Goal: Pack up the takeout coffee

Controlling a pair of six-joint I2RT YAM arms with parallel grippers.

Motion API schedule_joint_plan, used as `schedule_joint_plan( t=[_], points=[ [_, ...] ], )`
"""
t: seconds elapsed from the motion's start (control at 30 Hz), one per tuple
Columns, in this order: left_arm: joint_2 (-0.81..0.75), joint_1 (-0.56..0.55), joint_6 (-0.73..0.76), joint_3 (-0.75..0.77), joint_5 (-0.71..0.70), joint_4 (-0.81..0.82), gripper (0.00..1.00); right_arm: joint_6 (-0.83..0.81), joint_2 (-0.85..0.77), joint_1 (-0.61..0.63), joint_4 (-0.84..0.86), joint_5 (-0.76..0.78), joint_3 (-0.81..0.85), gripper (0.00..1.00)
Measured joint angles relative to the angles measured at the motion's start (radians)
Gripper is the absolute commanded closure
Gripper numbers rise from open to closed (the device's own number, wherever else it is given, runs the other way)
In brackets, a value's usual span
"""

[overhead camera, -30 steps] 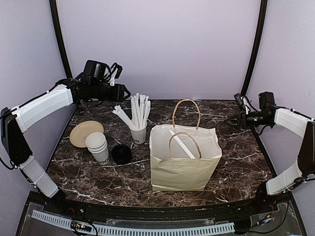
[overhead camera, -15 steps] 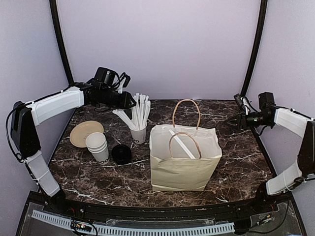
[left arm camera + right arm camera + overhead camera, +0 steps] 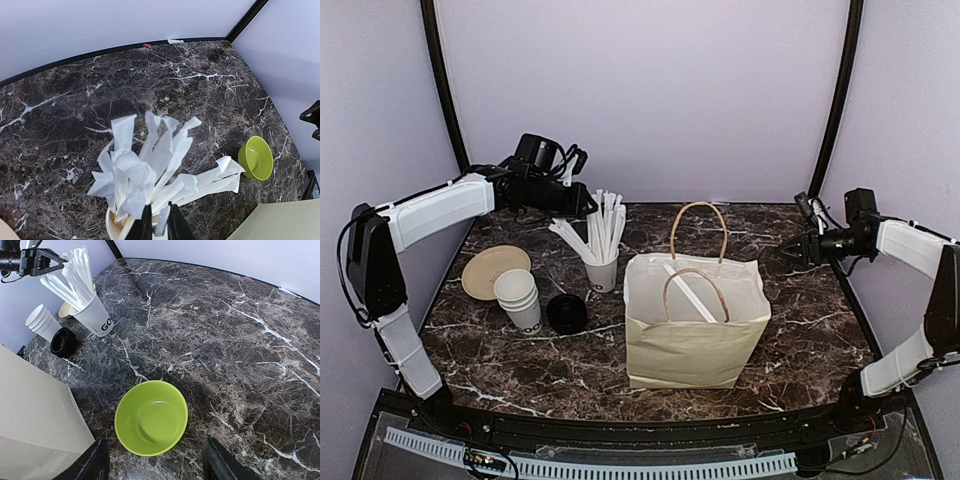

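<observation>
No takeout coffee shows in any view; it is hidden or out of view. My left gripper (image 3: 582, 205) hangs over the white cup of wrapped straws (image 3: 602, 272). In the left wrist view its jaws (image 3: 159, 224) are pinched on the top end of one wrapped straw (image 3: 163, 216). My right gripper (image 3: 790, 247) hovers at the back right, open, with nothing between its fingers. In the right wrist view its fingers (image 3: 95, 462) stand wide on either side of a green bowl (image 3: 151, 417) below.
A paper bag (image 3: 695, 335) with handles stands open mid-table, one straw (image 3: 690, 293) inside. Left of it are a stack of lidless white cups (image 3: 519, 298), a loose black lid (image 3: 566, 313) and a tan saucer (image 3: 485, 270). The green bowl (image 3: 256, 157) sits behind the bag.
My left gripper has come down a little and slightly right from beside the straw tops and closed on a straw. The right arm has not moved.
</observation>
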Motion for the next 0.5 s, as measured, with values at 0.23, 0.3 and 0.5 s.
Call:
schedule_joint_plan(
  t=[0.23,0.3,0.5],
  points=[
    [-0.012,-0.02,0.006,0.052,-0.022,-0.066,0.94,-0.003,0.005,0.0,-0.004,0.0,0.003,0.37],
    [-0.031,-0.028,0.012,0.061,-0.033,-0.093,0.97,-0.004,0.009,0.0,-0.006,0.0,0.006,0.37],
    [-0.118,-0.046,0.043,0.159,-0.075,-0.199,1.0,-0.006,0.02,0.0,-0.006,-0.002,0.015,0.37]
  ],
)
